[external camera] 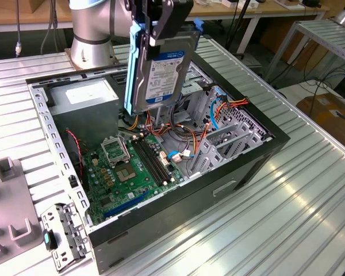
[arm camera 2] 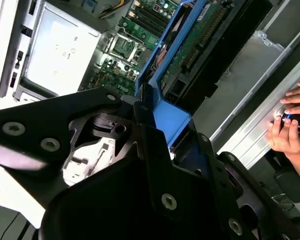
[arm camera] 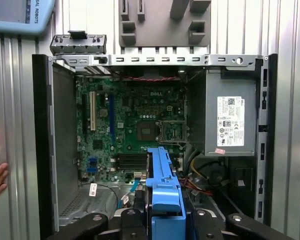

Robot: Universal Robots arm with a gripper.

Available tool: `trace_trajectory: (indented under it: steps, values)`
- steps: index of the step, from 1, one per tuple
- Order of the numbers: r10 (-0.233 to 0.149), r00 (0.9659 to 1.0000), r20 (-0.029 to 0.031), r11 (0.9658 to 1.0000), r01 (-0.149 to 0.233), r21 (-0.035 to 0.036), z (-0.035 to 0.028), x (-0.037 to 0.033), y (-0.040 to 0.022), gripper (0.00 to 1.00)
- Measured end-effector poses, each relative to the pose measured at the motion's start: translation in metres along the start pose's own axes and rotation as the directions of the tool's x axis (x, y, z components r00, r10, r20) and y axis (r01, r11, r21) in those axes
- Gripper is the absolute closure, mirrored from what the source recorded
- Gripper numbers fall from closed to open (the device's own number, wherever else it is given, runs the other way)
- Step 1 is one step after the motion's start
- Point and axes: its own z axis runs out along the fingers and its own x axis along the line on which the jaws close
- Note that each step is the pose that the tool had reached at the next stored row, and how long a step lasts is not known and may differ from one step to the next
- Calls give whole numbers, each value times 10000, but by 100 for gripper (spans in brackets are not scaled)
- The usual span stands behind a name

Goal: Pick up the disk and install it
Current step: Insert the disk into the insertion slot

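Fingers (external camera: pixel 164 26) clamp the disk (external camera: pixel 161 75) upright above the open computer case (external camera: pixel 259 155).

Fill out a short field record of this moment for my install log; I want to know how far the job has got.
gripper: shut on the top edge of the disk
disk: held on edge above the open computer case, not yet seated
computer case: on the ribbed metal table, open upward
motherboard: green, on the case floor below the disk
power supply: grey box in a case corner
person's hand: at the table edge beside the case
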Motion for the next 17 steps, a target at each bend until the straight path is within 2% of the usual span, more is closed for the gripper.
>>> trace_trajectory:
  steps: [7,11,17]
  values:
    - [2,10000,3,9999,-2,107,59,233,-5,63]
    - [1,10000,-14,9999,-1,108,86,238,-62,63]
    - [0,10000,-43,9999,1,108,136,239,-222,63]
